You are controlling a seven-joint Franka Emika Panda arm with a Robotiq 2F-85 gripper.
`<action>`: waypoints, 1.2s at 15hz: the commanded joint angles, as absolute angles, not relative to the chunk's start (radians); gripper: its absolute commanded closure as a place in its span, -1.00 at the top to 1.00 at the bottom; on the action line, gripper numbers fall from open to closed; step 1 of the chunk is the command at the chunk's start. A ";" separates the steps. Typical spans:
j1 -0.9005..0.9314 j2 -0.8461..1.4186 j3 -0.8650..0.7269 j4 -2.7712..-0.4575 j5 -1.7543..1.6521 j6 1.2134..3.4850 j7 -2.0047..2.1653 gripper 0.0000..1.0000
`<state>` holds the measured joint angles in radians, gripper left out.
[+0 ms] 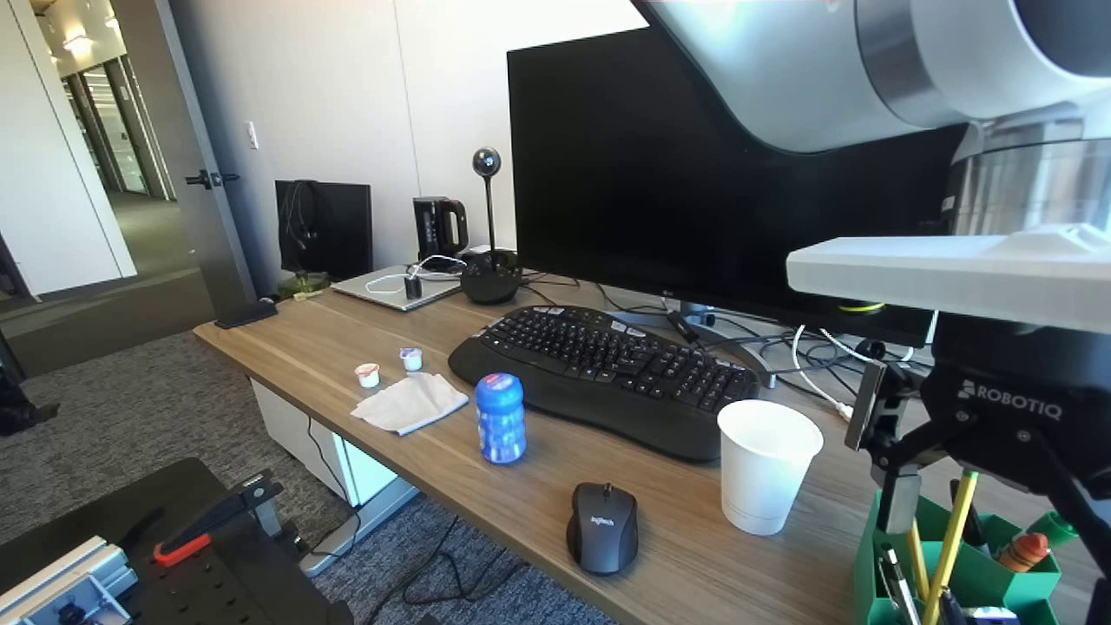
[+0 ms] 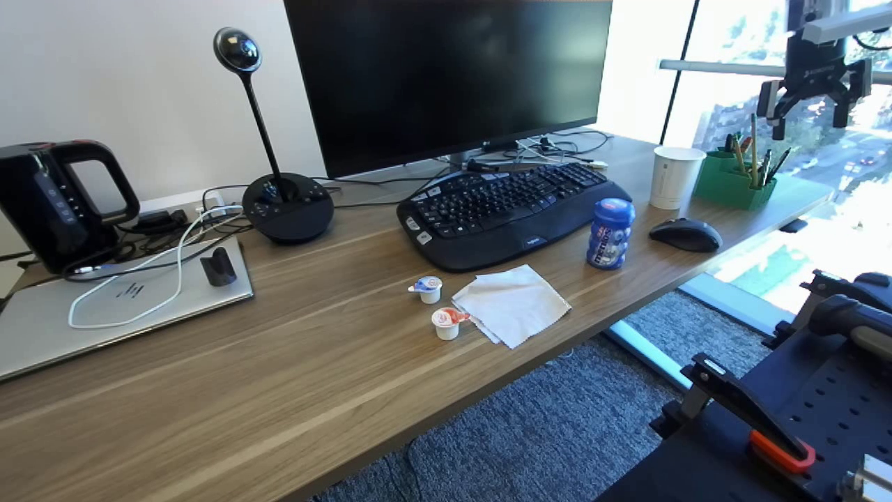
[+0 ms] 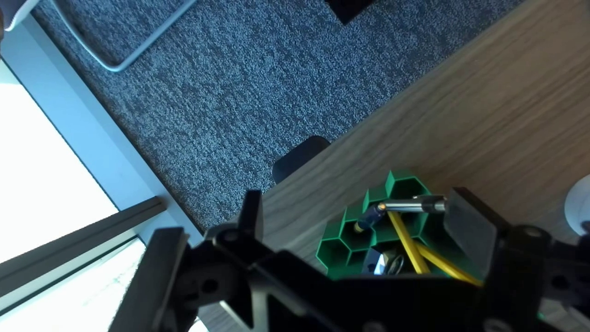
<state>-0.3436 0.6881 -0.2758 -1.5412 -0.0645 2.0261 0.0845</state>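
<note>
The hand (image 3: 318,221) stands spread wide above a wooden surface (image 3: 451,133). Below it one can see a green holder (image 3: 334,251), which contains a silver pen (image 3: 405,206) and two yellow pencils (image 3: 407,240). Beyond the surface's edge lies blue-grey carpet (image 3: 230,92), and at left a bright window (image 3: 44,157).

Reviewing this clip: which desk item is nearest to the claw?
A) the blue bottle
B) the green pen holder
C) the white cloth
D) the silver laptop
B: the open claw hangs higher than the green pen holder in both exterior views, and the wrist view shows that holder, with its yellow pencils, close by the claw.
</note>
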 commanded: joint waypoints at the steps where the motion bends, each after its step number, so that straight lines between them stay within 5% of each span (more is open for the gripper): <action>1: -0.355 0.691 -0.265 -1.523 -0.046 1.996 0.083 1.00; 18: -0.348 0.691 -0.271 -1.535 -0.053 2.011 0.085 1.00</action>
<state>-0.3444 0.6883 -0.2741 -1.5403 -0.0513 2.0143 0.0845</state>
